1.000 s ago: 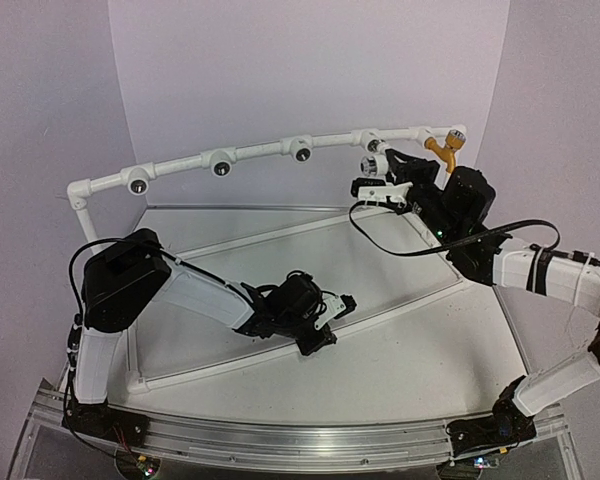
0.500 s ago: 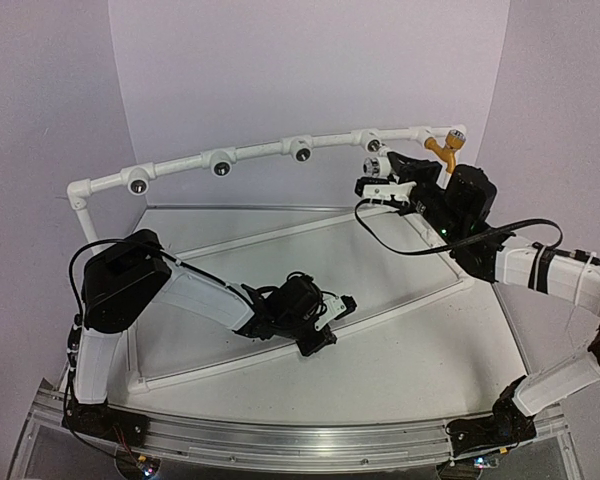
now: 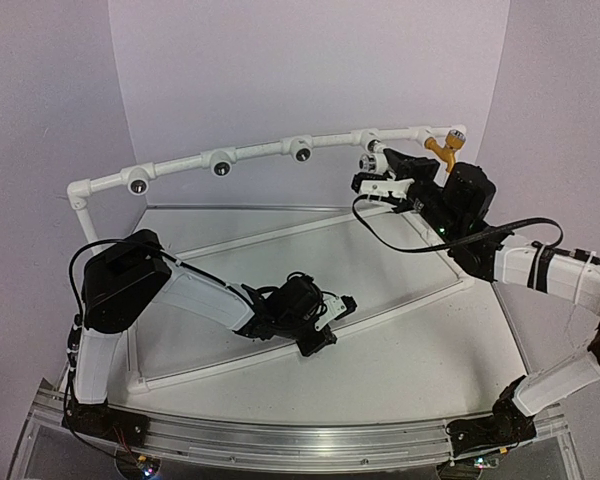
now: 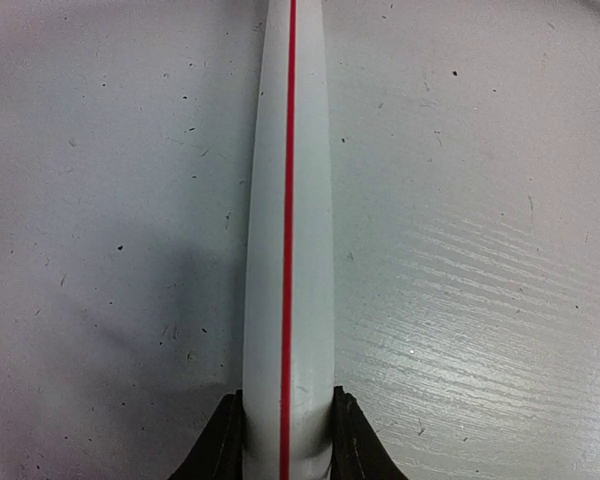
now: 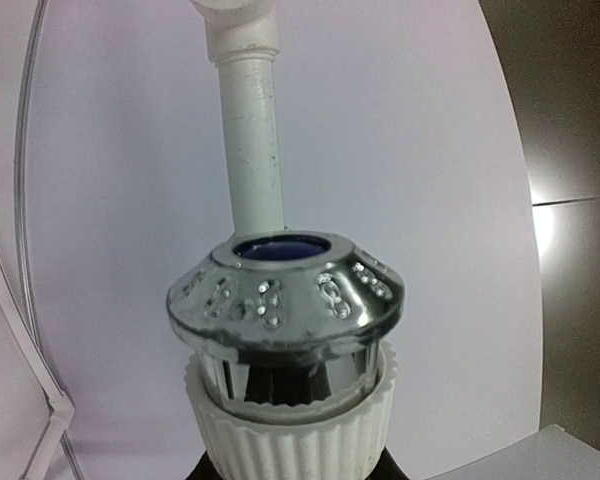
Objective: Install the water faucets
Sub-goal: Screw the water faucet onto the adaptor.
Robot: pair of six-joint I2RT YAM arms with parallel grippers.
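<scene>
Far right, my right fingers (image 3: 385, 187) grip a white plastic faucet with chrome collar (image 5: 285, 300) by the white pipe frame (image 3: 260, 152). My left fingers (image 4: 223, 450) sit closed around a white red-striped rail (image 4: 285, 200) on the tabletop (image 3: 400, 350).

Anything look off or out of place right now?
Nothing spilled or broken. One oddity: the left gripper is shut on the red-striped white rail on the table, far from the pipe frame. The right gripper holds the white faucet up there, near the yellow faucet.

Held faucet (image 3: 373, 165) in right claw (image 3: 380, 178) just before pipe frame (image 3: 220, 160) (mounted faucet (image 3: 442, 150) to its right)
</scene>
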